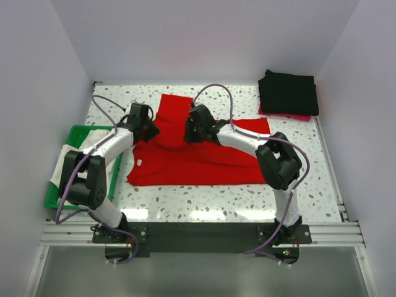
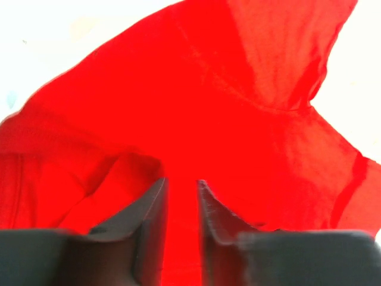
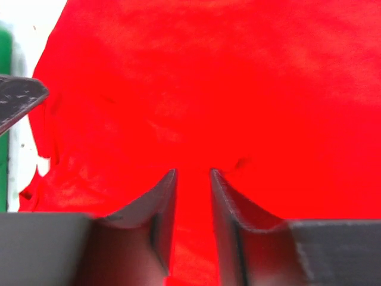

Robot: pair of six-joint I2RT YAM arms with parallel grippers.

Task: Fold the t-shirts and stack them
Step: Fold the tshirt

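Two sets of jaws held above one plain bright red t-shirt, spread across the speckled worktop. Left jaws drawn nearly together, a strip of red cloth in the narrow gap between them: opening above the shirt. Just left of those jaws, a raised fold of the same cloth. Ahead of them, smooth red fabric with a curved seam and pale worktop past its edges. Right jaws likewise slightly open above red cloth, not gripping the shirt, with lightly wrinkled fabric filling almost everything ahead. Between the two sets of jaws, a narrower part of the shirt reaching away toward the far wall. Behind both, nearer the arm bases, the broad body lying flat with a straight near edge. Well off to the right of the right jaws, a folded stack of black t-shirts in the far corner, a pink edge showing underneath. Left of the left jaws, a green basket holding white cloth.
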